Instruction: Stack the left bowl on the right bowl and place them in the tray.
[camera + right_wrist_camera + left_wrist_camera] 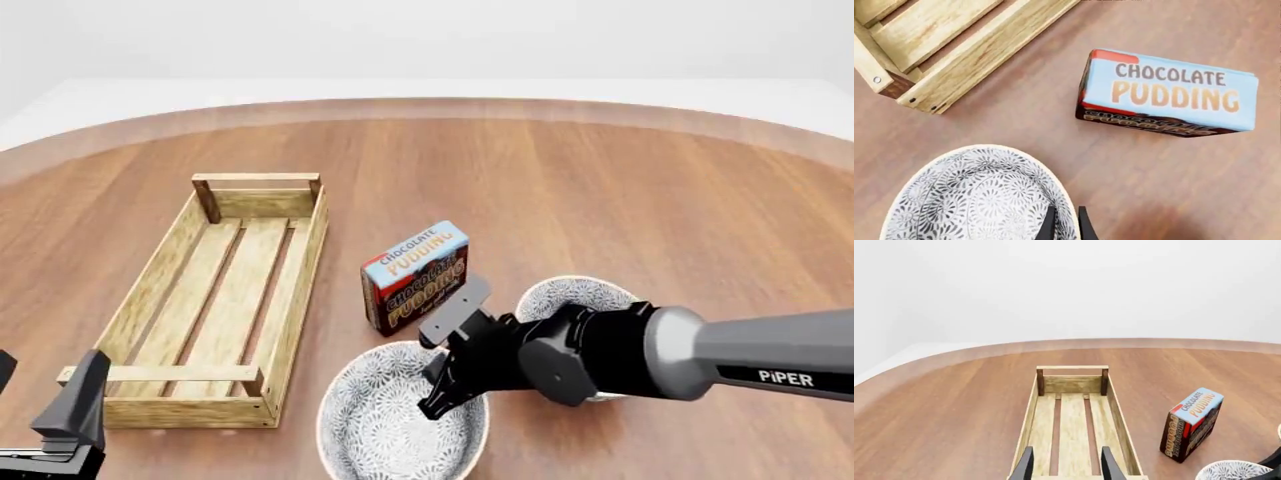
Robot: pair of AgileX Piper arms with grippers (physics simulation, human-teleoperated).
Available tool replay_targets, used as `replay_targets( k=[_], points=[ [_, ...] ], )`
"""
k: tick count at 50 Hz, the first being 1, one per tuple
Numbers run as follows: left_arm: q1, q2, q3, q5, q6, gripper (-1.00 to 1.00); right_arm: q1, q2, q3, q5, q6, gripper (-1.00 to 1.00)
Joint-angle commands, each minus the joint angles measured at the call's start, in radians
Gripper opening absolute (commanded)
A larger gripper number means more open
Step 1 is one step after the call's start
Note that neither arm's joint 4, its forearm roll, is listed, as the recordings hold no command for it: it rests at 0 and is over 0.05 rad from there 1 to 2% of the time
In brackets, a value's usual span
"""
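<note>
The left bowl, white with a grey floral pattern, is at the table's near middle. My right gripper is shut on its right rim; in the right wrist view the two fingertips pinch the rim of this bowl. The right bowl sits just behind, partly hidden by the right arm. The tray, a long crate of light wooden slats, lies at the left with nothing in it. My left gripper hovers open at the tray's near end, and its wrist view looks along the tray.
A chocolate pudding box stands between the tray and the right bowl, close to the right arm's wrist. It also shows in both wrist views, as the box and the box. The round table's far edge curves behind.
</note>
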Motion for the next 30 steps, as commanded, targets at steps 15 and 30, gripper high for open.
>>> replay_targets(
  k=[15,30],
  points=[
    [0.000,0.000,0.000,0.000,0.000,1.00,-0.024,-0.277,-0.046,0.186,-0.097,-1.00],
    [0.000,0.000,0.000,0.000,0.000,1.00,-0.094,-0.453,-0.133,0.318,-0.118,-1.00]
  ],
)
